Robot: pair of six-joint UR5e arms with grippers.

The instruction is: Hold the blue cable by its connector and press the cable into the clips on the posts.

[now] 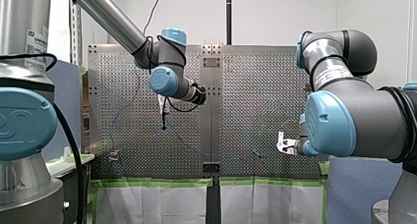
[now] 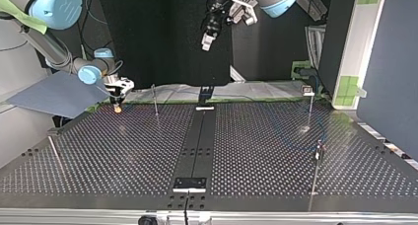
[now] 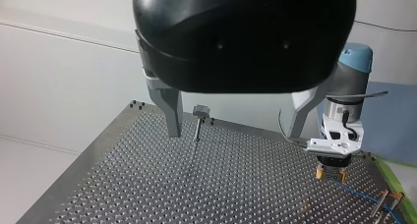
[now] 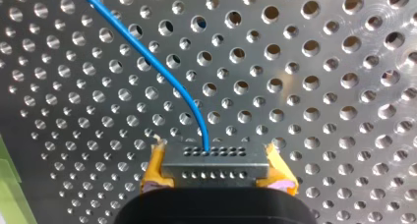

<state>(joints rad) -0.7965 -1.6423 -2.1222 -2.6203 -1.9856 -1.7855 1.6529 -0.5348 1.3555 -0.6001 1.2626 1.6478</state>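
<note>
Between the yellow pads (image 4: 155, 172) of my right gripper (image 4: 215, 171): a flat grey connector (image 4: 215, 165), clamped by its two short ends. Two rows of small dark holes across its face. Held low, just above the table (image 4: 319, 86).

Out of the connector's middle, a thin bright-blue cable (image 4: 147, 52): round, smooth, one soft bend close to the connector, then straight away over the holes, close to the plate. From the left wrist view, same cable leading out from under that gripper toward a thin post (image 3: 379, 208) near it, by the table's edge. Cannot tell whether seated in any clip. Too faint to follow across the table in the top view.

At the top view's far left, right gripper again, tips pointing down near the table's far edge. Just right of it, a slim upright post (image 2: 155, 100). Two more posts (image 2: 310, 106) over at the right, one far, one nearer, well apart.

High above the table, at the top view's far middle, my left gripper (image 2: 207, 40): metal fingers (image 3: 172, 111) apart, nothing between them. Beyond those fingers, an upright post (image 3: 198, 123) with a small block-shaped head, well apart from the cable.
</note>
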